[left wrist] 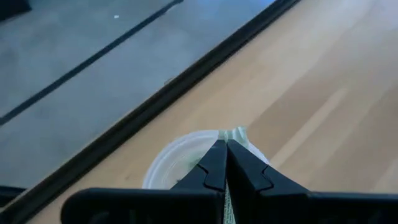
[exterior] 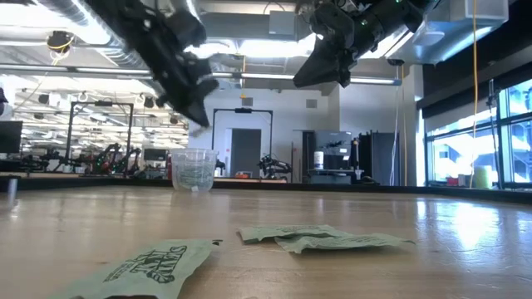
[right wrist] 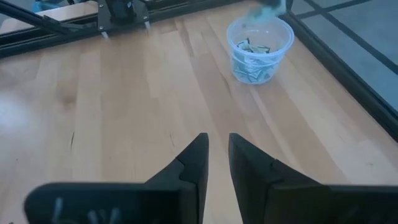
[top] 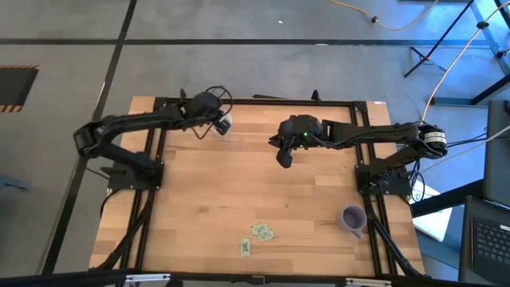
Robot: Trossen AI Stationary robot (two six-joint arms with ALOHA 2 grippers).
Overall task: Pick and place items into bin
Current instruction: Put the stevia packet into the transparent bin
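Above, left hand (left wrist: 225, 163) pinching a packet (left wrist: 238, 133), directly over the bin (left wrist: 177, 160).

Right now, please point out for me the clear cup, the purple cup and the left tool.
clear cup (right wrist: 259, 50): right wrist view, on its front wall.
purple cup (top: 353, 218): high view, on its rim.
left tool (left wrist: 226, 147): left wrist view, between its shut fingertips, above the clear cup.

pinched fingers (left wrist: 219, 163) w/ packet (left wrist: 237, 134) over cup (left wrist: 177, 162)
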